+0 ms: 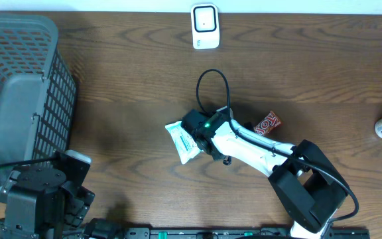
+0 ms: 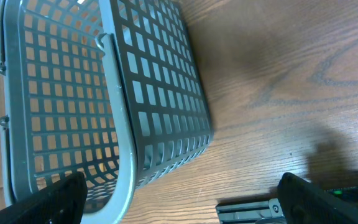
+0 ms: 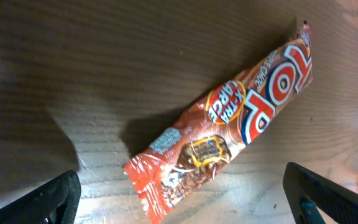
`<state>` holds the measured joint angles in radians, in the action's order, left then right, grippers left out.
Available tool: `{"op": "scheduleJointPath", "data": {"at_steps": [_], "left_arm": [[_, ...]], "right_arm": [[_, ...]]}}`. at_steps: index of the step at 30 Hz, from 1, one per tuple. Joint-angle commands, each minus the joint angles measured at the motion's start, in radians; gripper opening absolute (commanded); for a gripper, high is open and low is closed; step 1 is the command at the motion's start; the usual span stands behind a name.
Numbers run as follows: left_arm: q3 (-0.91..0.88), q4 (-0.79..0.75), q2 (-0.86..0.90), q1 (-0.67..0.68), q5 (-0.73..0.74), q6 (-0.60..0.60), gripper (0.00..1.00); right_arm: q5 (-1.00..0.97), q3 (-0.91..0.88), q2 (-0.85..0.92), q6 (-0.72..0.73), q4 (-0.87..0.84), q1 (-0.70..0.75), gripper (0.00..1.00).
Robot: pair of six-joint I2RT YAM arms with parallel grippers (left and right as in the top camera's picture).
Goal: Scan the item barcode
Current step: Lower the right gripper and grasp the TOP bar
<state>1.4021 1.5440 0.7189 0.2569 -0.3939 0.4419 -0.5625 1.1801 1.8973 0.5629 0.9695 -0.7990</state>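
1. ITEM LOCATION. The chocolate bar (image 3: 229, 124) lies flat on the wooden table (image 1: 310, 66), right of centre. In the overhead view the right arm hides part of it. It is judged to be the item to scan, since the right wrist view frames it.
2. HANDLING. Expect a light item. The wrapper is probably thin, crinkly and slick, and the bar inside stiff but liable to snap. Take hold across the narrow width near mid-length, not on the crimped ends, which would fold.
3. APPEARANCE. The wrapper is glossy orange-red with large white-and-blue lettering, an "EXTRA LARGE" roundel and a picture of the bar near one end. No barcode shows on the upward face, so it is probably underneath.
4. RIGHT GRIPPER (image 3: 180, 174). The jaws are spread wide and hold nothing. The bar lies ahead of the fingers, clear of both.
5. LEFT GRIPPER (image 2: 182, 180). The jaws are spread wide and hold nothing, just beside the grey basket (image 2: 129, 106).
6. SURROUNDINGS. A white packet (image 1: 183, 141) lies at the right wrist. A white device (image 1: 205, 26), likely the scanner, stands at the far edge, well apart from the bar.
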Motion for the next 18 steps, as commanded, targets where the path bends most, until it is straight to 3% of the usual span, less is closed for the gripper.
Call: {"op": "scheduleJointPath", "data": {"at_steps": [1,8,12,18], "left_arm": [[0.006,0.000,0.000,-0.004,0.002,-0.010,0.98],[0.006,0.000,0.000,-0.004,0.002,-0.010,0.98],[0.006,0.000,0.000,-0.004,0.002,-0.010,0.98],[0.006,0.000,0.000,-0.004,0.002,-0.010,0.98]], "right_arm": [[-0.032,-0.026,0.011,-0.014,-0.013,-0.007,0.99],[-0.040,-0.103,0.015,-0.016,-0.044,-0.005,0.99],[-0.058,-0.163,0.015,-0.040,-0.115,0.002,0.87],[-0.057,-0.224,0.016,-0.102,-0.192,0.030,0.82]]}}
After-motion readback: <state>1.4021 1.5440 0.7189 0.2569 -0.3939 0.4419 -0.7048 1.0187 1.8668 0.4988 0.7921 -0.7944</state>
